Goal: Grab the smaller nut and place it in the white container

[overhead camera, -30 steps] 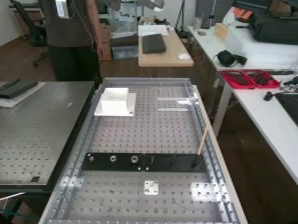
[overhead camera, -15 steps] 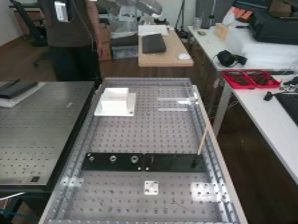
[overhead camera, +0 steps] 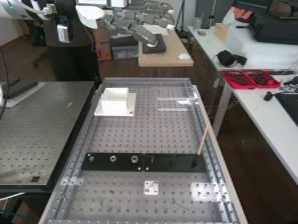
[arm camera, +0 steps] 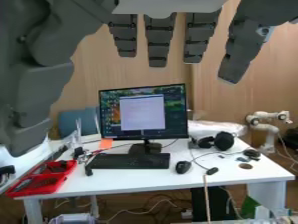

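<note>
The big metal bench (overhead camera: 123, 192) is full of little holes and carries all the things for this job. The white arm (overhead camera: 20, 9) comes in from the high view's upper left, up high past the far end of the bench. A long black strip (overhead camera: 174, 162) lies across the near part of the bench. A thin stick (overhead camera: 203, 140) leans up at its right end in that view, so the hand should keep away from it.

The hand (overhead camera: 126, 22) is up in the air, well apart from the strip. It points sideways, to the view's right, not down. Its fingers (arm camera: 158, 40) are straight and spread, the thumb (arm camera: 40, 85) is out to one side, and it holds nothing.

The white container (overhead camera: 116, 104) sits on a white plate (overhead camera: 128, 112) at the far left part of the bench.

The nuts are on the strip's left half. The one nearest the middle (overhead camera: 134, 159) looks biggest, and the outer one (overhead camera: 91, 159) looks smallest, but I cannot be sure which one is meant. No nut is picked up yet, so this looks like the getting-ready step. Next, the hand should come down, turn its fingers to the small nut and pinch only that one.
</note>
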